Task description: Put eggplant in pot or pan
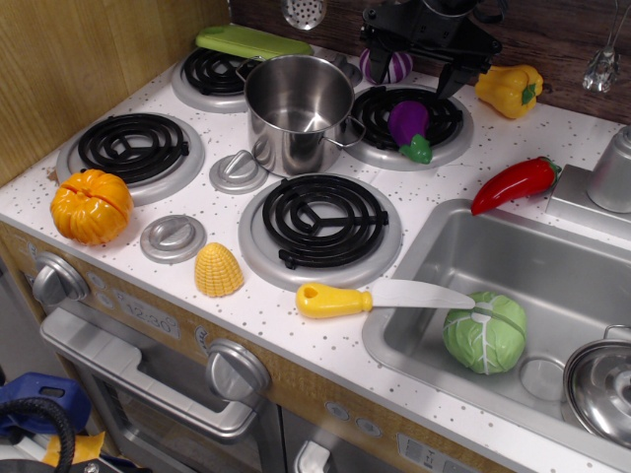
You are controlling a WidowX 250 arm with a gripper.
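Observation:
The purple eggplant [408, 125] with a green stem cap lies on the back right burner [367, 110]. The tall steel pot [299, 110] stands upright and empty just to its left, between the burners. My black gripper [415, 65] hangs at the top of the view, above and slightly behind the eggplant. Its fingers are spread apart and hold nothing. It is not touching the eggplant.
A purple-and-white striped onion toy [386, 65] sits behind the burner under the gripper. A yellow pepper [510, 89] and red pepper [515, 183] lie to the right. A yellow-handled knife [380, 298], corn [218, 269] and pumpkin [91, 205] lie in front. The sink [552, 258] holds a cabbage [483, 332] and a low pan [601, 379].

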